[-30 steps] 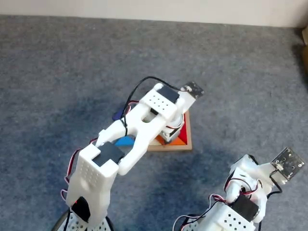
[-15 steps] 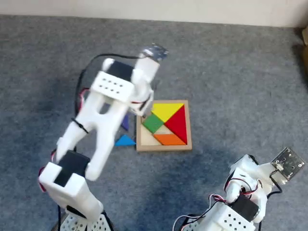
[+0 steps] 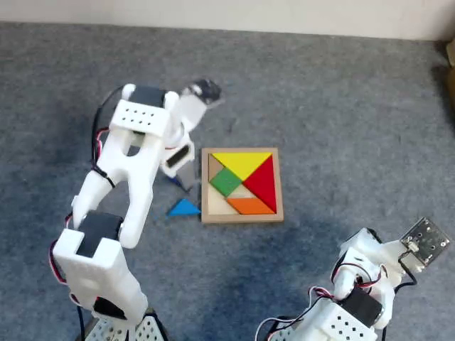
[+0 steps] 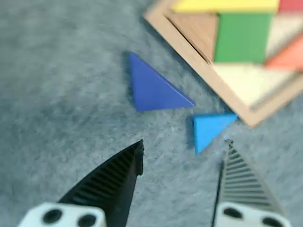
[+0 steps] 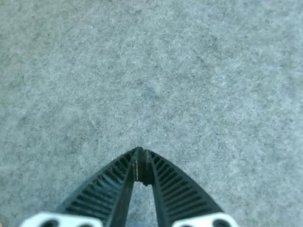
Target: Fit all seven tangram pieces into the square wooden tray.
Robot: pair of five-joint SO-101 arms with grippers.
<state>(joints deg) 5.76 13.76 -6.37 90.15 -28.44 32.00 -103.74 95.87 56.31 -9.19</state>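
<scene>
Left claw [image 4: 184, 144] hangs wide open and empty over the grey bench [image 3: 341, 106], just outside the tray [image 3: 242, 219].

Two pieces lie loose on the bench on that side. The dark blue triangle [image 4: 154, 90] is near the tray's rim, and the light blue triangle [image 4: 208, 130] has one corner just beside the rim. The light blue one is closest to the claw tips, so the step in hand is probably grabbing it (my guess; the dark one is also within reach).

To do it well:
- centre the open claw over the piece
- turn the wrist so the fingers close on two edges, not a corner
- go right down to the bench, since the piece looks flat and thin and would likely slip out of a high pinch

The finger on the tray side could catch the rim. The two blue pieces lie near each other, so a sloppy descent may nudge the dark one.

Already in the tray: yellow triangle [image 3: 242, 163], red triangle [image 3: 264, 181], green square [image 3: 225, 182], orange piece [image 3: 250, 205]. The brown patch in the tray corner near the left arm [image 3: 135, 142] may be a piece or bare floor; I cannot tell. Pale gaps along the side nearest the blue triangles look free.

Right claw [image 5: 141, 152] is closed on nothing and points at bare bench. The right arm [image 3: 362, 284] sits well apart from the tray and is not in the way.
</scene>
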